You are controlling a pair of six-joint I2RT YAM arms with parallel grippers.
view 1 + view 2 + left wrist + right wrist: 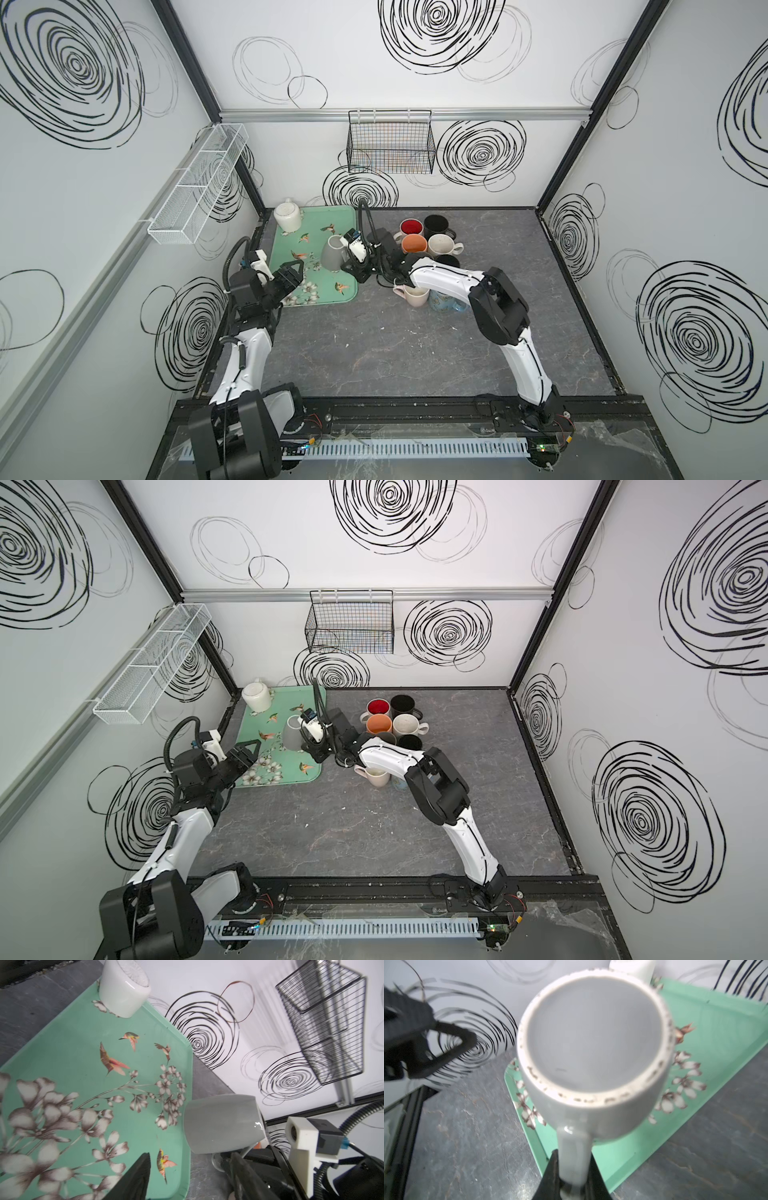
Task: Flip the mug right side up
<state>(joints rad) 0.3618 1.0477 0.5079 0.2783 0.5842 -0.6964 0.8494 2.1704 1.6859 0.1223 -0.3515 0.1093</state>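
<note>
Your right wrist view alone shows the right end effector (pixel 573 1159) clamped on the handle (pixel 574 1142) of the mug (pixel 593 1043), base toward the lens. Both top views put the mug at the right edge of the tray (pixel 320 218), axis near upright, mouth down. The left end effector (pixel 293 269) gapes, empty.

On the dark grey marbled desk (pixel 374 353): a mint-green floral tray (pixel 328 220) at the back left corner, and just right of it a tight cluster of upright mugs (pixel 440 245), red, black, orange, cream, pink among them.
</note>
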